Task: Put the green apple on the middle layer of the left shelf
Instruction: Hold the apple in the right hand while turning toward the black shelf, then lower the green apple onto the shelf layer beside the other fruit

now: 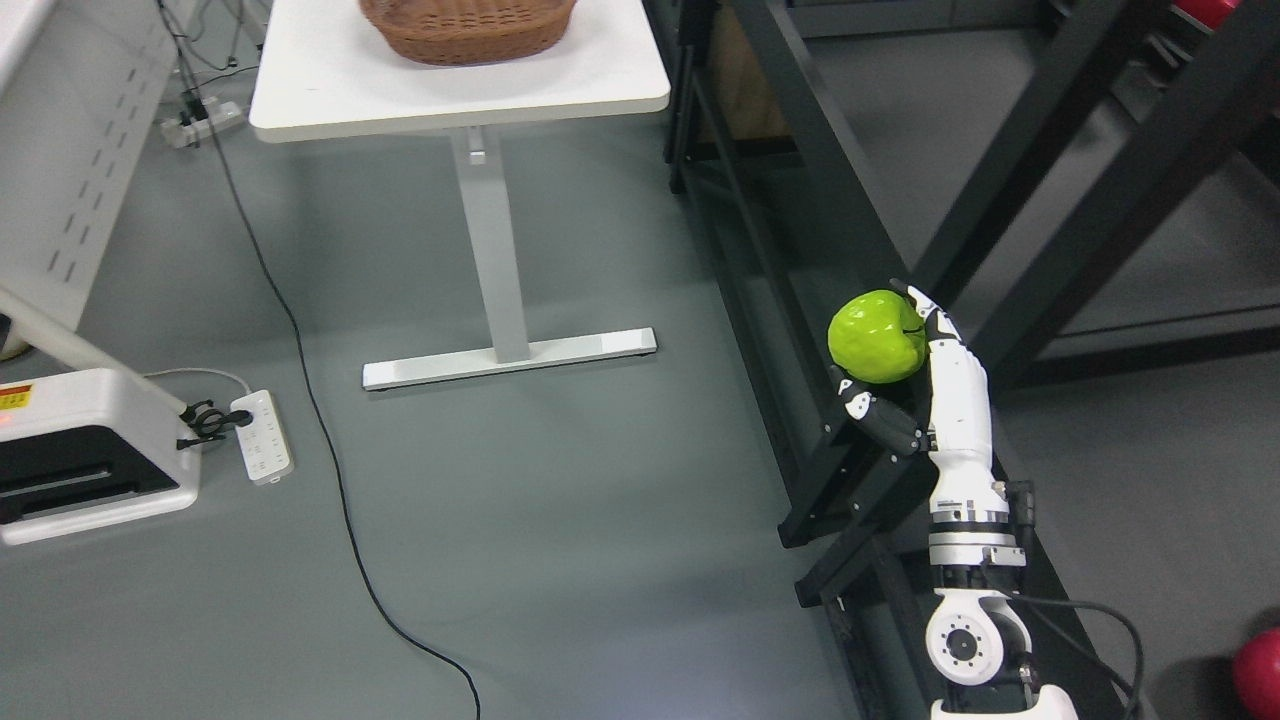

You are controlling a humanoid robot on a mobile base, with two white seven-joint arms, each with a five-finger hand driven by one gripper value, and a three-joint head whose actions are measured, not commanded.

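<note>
The right arm (965,640) enters at the bottom edge, right of centre, and rises to the right hand (915,385), which is closed around the apple (876,336). The thumb (878,415) curls under the fruit from below; the upper fingers (925,308) wrap over its right side. The apple is green, held clear of the floor, in front of the dark frame (800,250) that runs diagonally across the right half of the view. Whether the apple or hand touches the frame cannot be determined. A black cable (1095,610) loops beside the wrist. A red round object (1258,672) shows partly at the lower right corner, and another red item (1205,10) at the top right edge; neither can be identified. Left of the frame lies grey floor (560,520). A white table (330,90) stands at the top, on a single leg with a flat foot, carrying a wicker basket (468,30) cut off by the upper edge. A black cord (300,370) trails across the floor. At the left sit a power strip (262,436) and a white-and-black device (85,450). The left arm is not in view.
</note>
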